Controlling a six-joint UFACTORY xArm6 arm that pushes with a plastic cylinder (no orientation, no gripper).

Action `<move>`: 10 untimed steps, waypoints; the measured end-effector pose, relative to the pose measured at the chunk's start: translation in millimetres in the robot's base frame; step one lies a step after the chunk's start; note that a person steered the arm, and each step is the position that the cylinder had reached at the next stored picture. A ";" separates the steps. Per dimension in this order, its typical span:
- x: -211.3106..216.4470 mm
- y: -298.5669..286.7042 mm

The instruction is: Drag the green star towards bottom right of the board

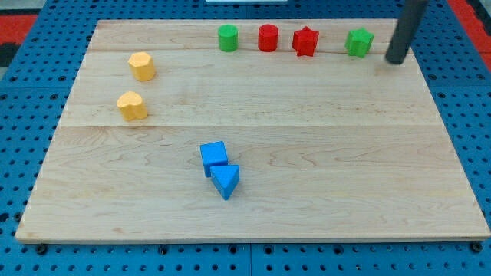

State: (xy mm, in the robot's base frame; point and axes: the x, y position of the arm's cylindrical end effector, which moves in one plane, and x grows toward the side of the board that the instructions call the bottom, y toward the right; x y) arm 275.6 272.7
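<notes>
The green star (359,42) sits near the top right of the wooden board (307,153). My tip (397,60) is just to the star's right and slightly lower, a small gap apart from it. The dark rod rises from the tip to the view's top right.
A red star (305,41), a red cylinder (268,37) and a green cylinder (228,37) line up left of the green star along the top edge. Two yellow blocks (141,66) (131,105) sit at the upper left. A blue cube (214,156) touches a blue triangle (225,181) at lower centre.
</notes>
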 end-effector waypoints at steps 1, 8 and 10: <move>-44.8 -30.1; 75.4 -156.4; 71.5 -154.4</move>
State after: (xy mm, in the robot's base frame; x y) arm 347.0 118.3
